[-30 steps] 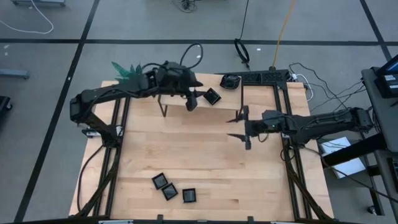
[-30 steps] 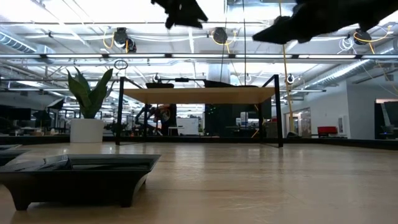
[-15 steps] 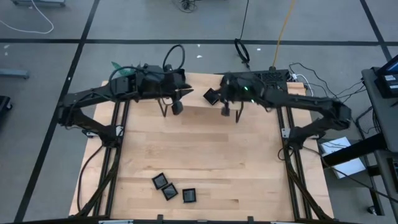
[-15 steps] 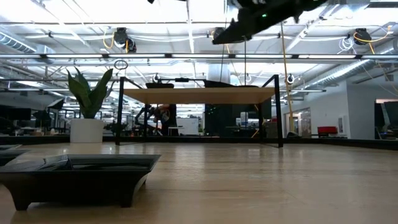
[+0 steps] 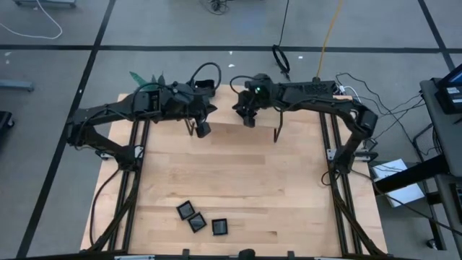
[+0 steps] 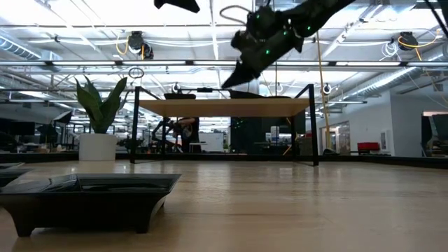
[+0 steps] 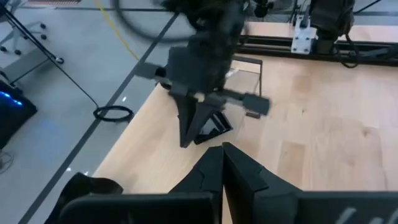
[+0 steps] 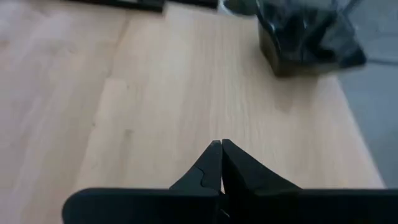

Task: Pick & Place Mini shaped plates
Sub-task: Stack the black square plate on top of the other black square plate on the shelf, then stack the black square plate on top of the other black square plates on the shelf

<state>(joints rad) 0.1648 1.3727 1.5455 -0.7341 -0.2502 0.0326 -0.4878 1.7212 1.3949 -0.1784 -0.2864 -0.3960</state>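
While both arms hang over the far end of the worktop (image 5: pixel 238 180), I read the left end effector (image 5: pixel 203 128) as raised above the wood just left of the far edge's centre, its fingers pressed together with nothing between them; the left wrist view shows the two tips meeting in a point. My right end effector (image 5: pixel 247 118) sits just beside it toward the centre of the far edge, also off the surface, and the right wrist view shows its fingers (image 8: pixel 219 163) closed tip to tip on nothing.

One mini plate (image 7: pixel 210 127) lies on the raised wooden shelf under the right end effector, seen from the left wrist between that arm's fingers and the wood. I cannot tell whether the fingers touch it. Three more plates (image 5: pixel 198 219) sit in a loose row near the front edge, well apart from both arms, and the low view shows one square plate (image 6: pixel 84 199) close to the lens. A potted plant (image 6: pixel 100 119) stands at the far left corner, near the left arm.
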